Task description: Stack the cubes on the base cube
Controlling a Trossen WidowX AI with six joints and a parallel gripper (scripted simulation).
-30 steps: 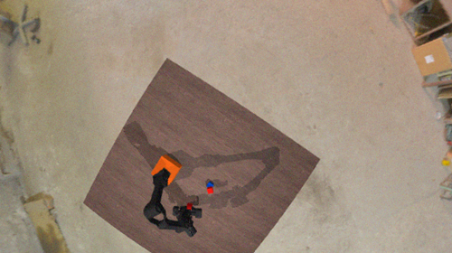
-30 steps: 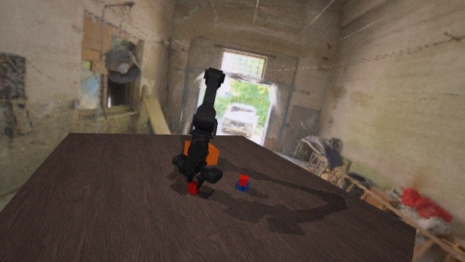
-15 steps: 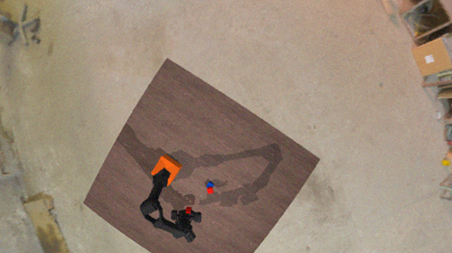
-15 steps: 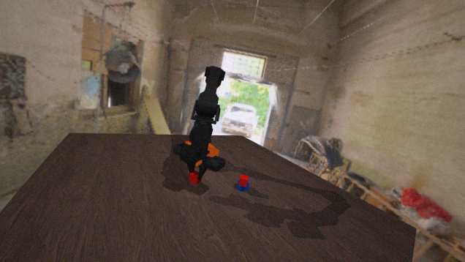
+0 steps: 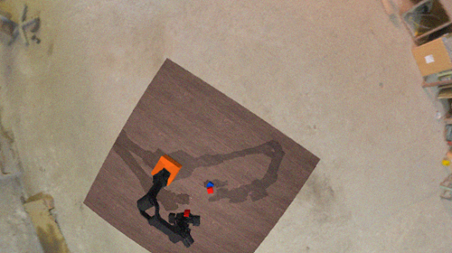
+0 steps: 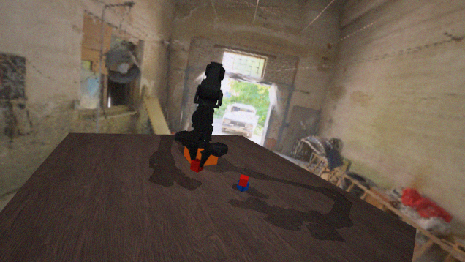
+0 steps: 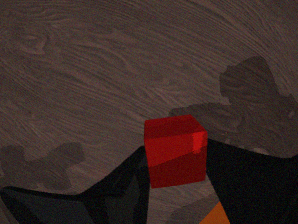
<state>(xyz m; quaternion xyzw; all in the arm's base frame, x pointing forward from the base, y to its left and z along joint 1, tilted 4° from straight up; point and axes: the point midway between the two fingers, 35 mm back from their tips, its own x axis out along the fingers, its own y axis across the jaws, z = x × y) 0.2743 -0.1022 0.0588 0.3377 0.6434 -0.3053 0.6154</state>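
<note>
The blue base cube (image 5: 210,184) (image 6: 243,186) rests on the table. One red cube (image 5: 210,190) (image 6: 243,180) sits on top of it, over one corner, leaving part of the blue top uncovered. My gripper (image 5: 186,216) (image 6: 197,164) (image 7: 173,148) is shut on the other red cube (image 5: 187,212) (image 6: 196,165) (image 7: 175,160). In the wrist view this cube is between the two black fingers, with table surface beyond it. It is held above the table, left of the blue cube in the top and exterior views.
The brown table (image 5: 186,92) (image 6: 121,219) carries the orange arm mount (image 5: 166,166) (image 6: 210,160) behind the cubes. Shadows of the arm fall across the table. The table's left front edge is near the arm's elbow in the top view.
</note>
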